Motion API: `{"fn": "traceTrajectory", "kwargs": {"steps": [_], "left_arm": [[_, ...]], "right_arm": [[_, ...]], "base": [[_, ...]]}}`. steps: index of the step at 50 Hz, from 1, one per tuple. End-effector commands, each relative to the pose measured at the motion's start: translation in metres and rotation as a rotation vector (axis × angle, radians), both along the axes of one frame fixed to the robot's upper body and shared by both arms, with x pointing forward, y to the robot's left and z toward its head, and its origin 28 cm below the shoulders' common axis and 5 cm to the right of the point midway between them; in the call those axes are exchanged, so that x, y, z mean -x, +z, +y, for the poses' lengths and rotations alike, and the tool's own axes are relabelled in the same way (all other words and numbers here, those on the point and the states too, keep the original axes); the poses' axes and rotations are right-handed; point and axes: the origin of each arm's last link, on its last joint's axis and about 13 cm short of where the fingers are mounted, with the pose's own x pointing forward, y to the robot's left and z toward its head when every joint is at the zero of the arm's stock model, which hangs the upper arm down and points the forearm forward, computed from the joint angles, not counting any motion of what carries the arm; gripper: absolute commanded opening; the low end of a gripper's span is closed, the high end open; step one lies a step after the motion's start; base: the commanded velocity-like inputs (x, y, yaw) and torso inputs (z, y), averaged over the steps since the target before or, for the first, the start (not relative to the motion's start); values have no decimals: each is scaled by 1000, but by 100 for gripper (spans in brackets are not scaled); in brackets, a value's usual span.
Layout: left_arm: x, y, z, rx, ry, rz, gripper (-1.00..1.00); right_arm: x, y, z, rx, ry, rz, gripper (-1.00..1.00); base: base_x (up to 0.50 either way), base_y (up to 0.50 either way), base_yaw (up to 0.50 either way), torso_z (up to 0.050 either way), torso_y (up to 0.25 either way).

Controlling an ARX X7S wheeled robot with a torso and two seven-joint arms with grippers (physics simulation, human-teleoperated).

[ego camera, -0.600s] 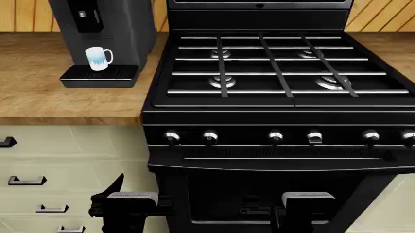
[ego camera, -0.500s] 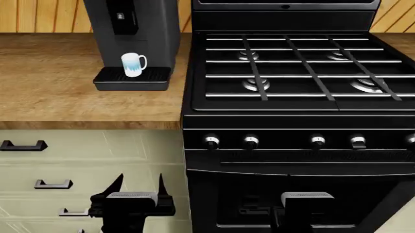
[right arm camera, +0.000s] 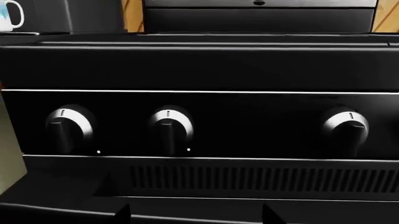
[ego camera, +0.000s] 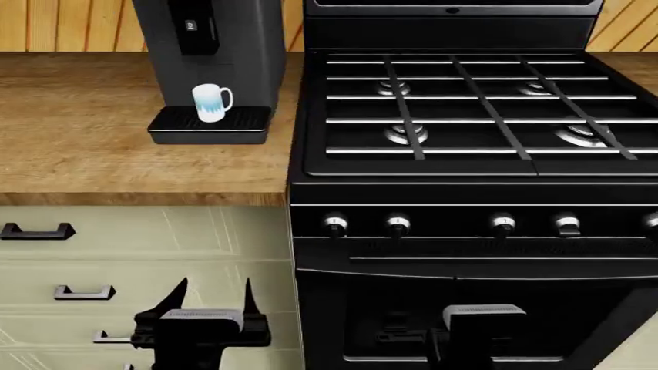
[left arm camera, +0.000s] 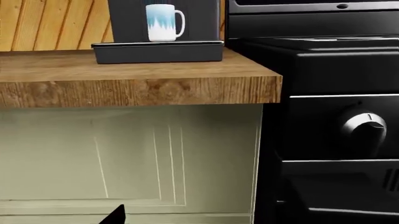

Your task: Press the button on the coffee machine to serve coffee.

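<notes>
- Head view, far left: drawer handles (ego camera: 38,230) on cream cabinet front, wooden counter (ego camera: 92,131) above.
- Left gripper (ego camera: 214,297) low before the cabinet, fingers spread wide, nothing between them.
- Coffee machine (ego camera: 252,46) upright at counter back, up and slightly right of left gripper; white mug (ego camera: 211,102) standing on its drip tray (ego camera: 209,123).
- Button (ego camera: 191,25) on machine's upper front face, above mug; well apart from both grippers, facing forward.
- Gas stove (ego camera: 463,116) right of machine, knobs (ego camera: 398,225) along its front.
- Right gripper (ego camera: 468,339) low before oven door; fingertips barely visible, opening cannot be told.
- Judgement: left arm nearer; needs long reach up and forward.
</notes>
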Motion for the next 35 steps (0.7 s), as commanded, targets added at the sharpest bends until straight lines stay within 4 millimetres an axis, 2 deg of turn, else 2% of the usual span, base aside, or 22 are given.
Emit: {"fn": "traceTrajectory", "kwargs": {"steps": [1,35], "left_arm": [[0,-1,2,-15,10,2,100],[-1,-2,0,-31,4,4,100]], "right_arm": [[0,1,0,12,6,-6,100],[0,1,0,6,5,-10,100]], "base": [[0,305,0,0,0],[0,500,0,0,0]]}}
